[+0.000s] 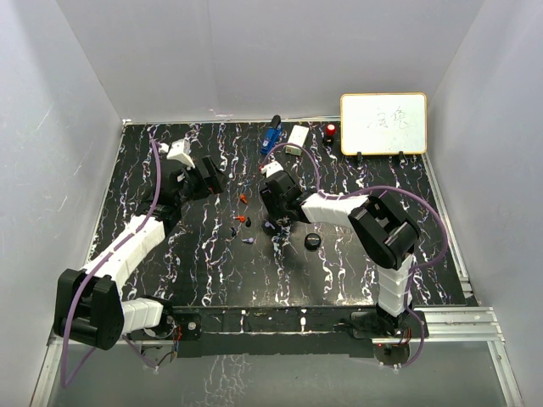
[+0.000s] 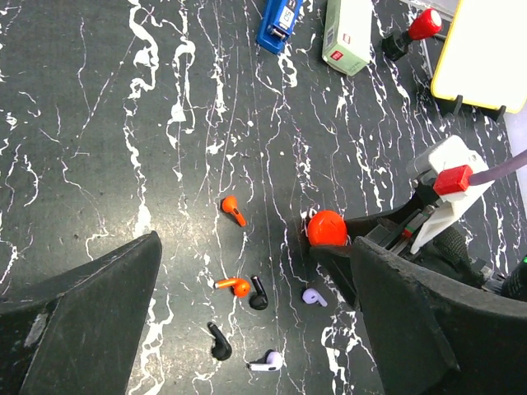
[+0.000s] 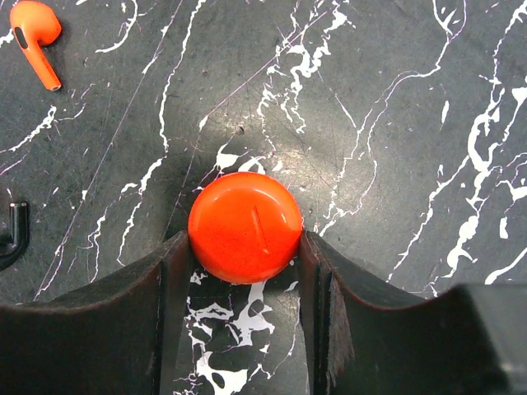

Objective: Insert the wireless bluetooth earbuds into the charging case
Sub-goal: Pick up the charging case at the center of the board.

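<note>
Right wrist view: black marbled table (image 3: pixel 395 99); right gripper (image 3: pixel 245 247) with jaws pressed on both flanks of the round orange charging case (image 3: pixel 245 216), gripping it. Left gripper (image 2: pixel 254 247) gapes wide, empty, over the loose earbuds (image 2: pixel 258 294). Nearest orange earbud (image 2: pixel 233 210) lies left of the case, stem angled nearward.

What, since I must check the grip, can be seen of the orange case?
The orange case is a small round disc of glossy plastic, looking closed, a faint short line on top. It lies flat on the black marbled table, between the right tool's fingers, which touch its opposite sides. Nothing else touches it.
</note>
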